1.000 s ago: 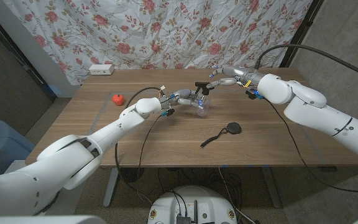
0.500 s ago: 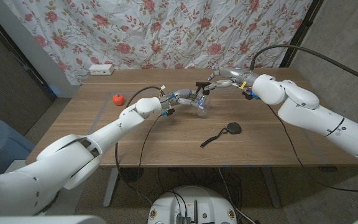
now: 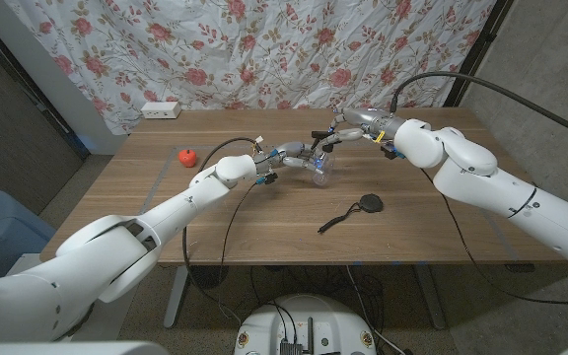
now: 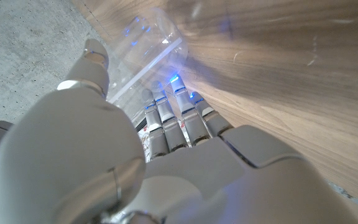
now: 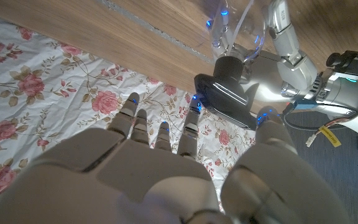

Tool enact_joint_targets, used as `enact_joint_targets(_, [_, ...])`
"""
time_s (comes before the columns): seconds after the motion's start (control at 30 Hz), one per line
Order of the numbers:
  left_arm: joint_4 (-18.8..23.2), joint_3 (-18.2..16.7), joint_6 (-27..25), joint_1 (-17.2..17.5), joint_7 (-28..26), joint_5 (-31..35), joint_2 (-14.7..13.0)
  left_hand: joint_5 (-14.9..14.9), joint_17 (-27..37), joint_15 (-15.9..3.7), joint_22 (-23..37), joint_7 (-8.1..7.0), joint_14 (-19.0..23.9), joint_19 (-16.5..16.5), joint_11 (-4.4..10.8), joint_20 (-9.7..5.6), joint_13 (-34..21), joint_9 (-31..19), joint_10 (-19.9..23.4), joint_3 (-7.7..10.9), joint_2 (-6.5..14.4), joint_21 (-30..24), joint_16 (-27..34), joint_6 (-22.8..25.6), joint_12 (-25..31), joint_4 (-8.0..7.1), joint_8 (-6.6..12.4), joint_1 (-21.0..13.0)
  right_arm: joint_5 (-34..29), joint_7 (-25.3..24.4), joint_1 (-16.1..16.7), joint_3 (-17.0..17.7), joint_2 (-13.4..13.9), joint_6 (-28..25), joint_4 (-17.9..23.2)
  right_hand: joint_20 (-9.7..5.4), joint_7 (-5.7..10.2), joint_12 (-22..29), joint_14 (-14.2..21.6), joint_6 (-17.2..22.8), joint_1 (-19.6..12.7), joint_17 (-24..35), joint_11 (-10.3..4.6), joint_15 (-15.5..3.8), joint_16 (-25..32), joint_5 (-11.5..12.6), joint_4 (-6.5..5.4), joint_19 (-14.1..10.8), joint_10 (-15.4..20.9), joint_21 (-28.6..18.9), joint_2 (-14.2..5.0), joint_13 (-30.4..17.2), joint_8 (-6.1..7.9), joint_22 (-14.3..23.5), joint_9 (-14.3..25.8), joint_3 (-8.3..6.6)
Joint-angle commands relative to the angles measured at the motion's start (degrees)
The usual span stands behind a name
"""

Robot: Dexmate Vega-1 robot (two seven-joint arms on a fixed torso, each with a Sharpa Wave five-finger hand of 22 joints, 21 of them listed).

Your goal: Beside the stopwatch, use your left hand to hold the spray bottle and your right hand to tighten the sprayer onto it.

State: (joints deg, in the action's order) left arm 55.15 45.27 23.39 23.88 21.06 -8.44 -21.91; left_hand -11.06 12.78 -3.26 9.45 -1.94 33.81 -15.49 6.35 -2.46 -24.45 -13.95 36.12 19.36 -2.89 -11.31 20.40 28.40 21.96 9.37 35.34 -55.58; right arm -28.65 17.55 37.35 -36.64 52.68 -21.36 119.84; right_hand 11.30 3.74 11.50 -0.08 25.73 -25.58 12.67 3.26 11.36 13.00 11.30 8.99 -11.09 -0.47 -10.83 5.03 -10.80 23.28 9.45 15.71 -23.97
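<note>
A clear spray bottle (image 3: 321, 170) stands mid-table with a black sprayer (image 3: 320, 134) on its neck. My left hand (image 3: 289, 156) grips the bottle from the side; the left wrist view shows the fingers (image 4: 173, 118) wrapped against the clear bottle (image 4: 148, 34). My right hand (image 3: 355, 121) hovers just right of the sprayer. In the right wrist view its spread fingers (image 5: 160, 134) and thumb flank the sprayer (image 5: 229, 93) with a gap showing. The black stopwatch (image 3: 370, 204) lies nearer the front right, its lanyard trailing left.
A small red object (image 3: 186, 156) sits on the table's left side. At the back left corner lies a white power strip (image 3: 161, 110). A floral curtain (image 3: 264, 49) hangs behind the table (image 3: 442, 237).
My right hand has moved left, closing in on the sprayer. The left hand and the bottle have stayed put.
</note>
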Motion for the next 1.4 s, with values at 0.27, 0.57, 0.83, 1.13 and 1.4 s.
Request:
enact_joint_targets(0.27, [-0.24,0.29,-0.45,-0.07,0.21,0.14,0.29,-0.32,-0.1,-7.56,0.29,-0.8,0.63,-0.5,2.54,-5.26,-0.44,-1.74,3.35,-0.01,4.22,0.25,0.19,3.18,0.38,-0.17,6.1,-2.47,-6.06,-0.39,0.45,-1.47,-2.03,-2.38,0.22,-0.36,0.03,0.79,1.9,4.1,-0.05,0.2,-0.46,-0.61,0.93,-0.38,0.12,-2.32,2.2,-0.56,0.73,-0.2,2.31,0.17,0.73,0.11])
enact_joint_targets(0.57, [-2.12,0.58,0.13,-0.79,0.6,0.09,1.24,-0.35,-0.19,-7.55,0.29,-0.83,0.66,-0.49,2.55,-5.25,-0.62,-1.58,3.65,0.02,4.42,0.27,0.06,3.12,0.43,-0.15,6.2,-2.46,-8.74,-0.64,0.26,-2.08,-3.06,-2.9,-0.66,-0.64,-0.38,0.97,2.92,6.95,-0.66,0.26,-0.79,-1.1,1.2,-0.39,0.26,-3.4,3.71,-0.61,0.61,-0.2,3.82,0.16,1.08,-0.05])
enact_joint_targets(0.83, [-3.54,0.86,0.52,-1.49,0.84,0.23,1.89,-0.33,-0.21,-7.57,0.29,-0.83,0.67,-0.49,2.63,-5.23,-0.81,-1.41,3.65,-0.1,4.46,0.29,0.0,3.26,0.35,-0.13,6.4,-2.39,-9.78,-0.72,0.26,-2.12,-3.96,-3.75,-1.26,-1.06,-0.53,1.19,4.14,10.9,-1.15,0.33,-1.21,-1.67,1.54,-0.44,0.27,-4.51,5.62,-0.59,0.56,-0.2,5.55,0.15,1.08,-0.14])
enact_joint_targets(1.13, [-4.28,1.15,0.85,-1.92,1.08,0.43,2.22,-0.37,-0.34,-7.54,0.29,-0.84,0.65,-0.44,2.55,-5.27,-0.98,-1.26,3.63,-0.04,4.56,0.3,-0.2,3.52,0.26,-0.05,6.66,-2.48,-11.11,-1.28,0.57,-2.4,-5.0,-5.37,-1.53,-1.88,-0.72,1.62,6.09,14.71,-1.62,0.4,-1.64,-2.77,2.12,-0.48,0.26,-5.82,8.59,-0.59,0.51,-0.21,7.09,0.16,0.78,-0.18])
enact_joint_targets(1.4, [-3.73,1.26,0.82,-1.82,0.91,0.74,1.97,-0.39,-0.37,-7.53,0.29,-0.86,0.67,-0.42,2.6,-5.24,-1.1,-1.16,3.61,-0.02,4.75,0.31,-0.28,3.44,0.19,-0.1,6.74,-2.42,-12.56,-2.01,0.95,-2.72,-5.38,-6.44,-1.23,-2.45,-0.54,1.97,7.48,18.48,-3.05,0.35,-1.91,-3.72,2.44,-0.6,0.65,-6.82,11.43,-0.52,0.73,-0.22,8.83,0.15,0.59,-0.41])
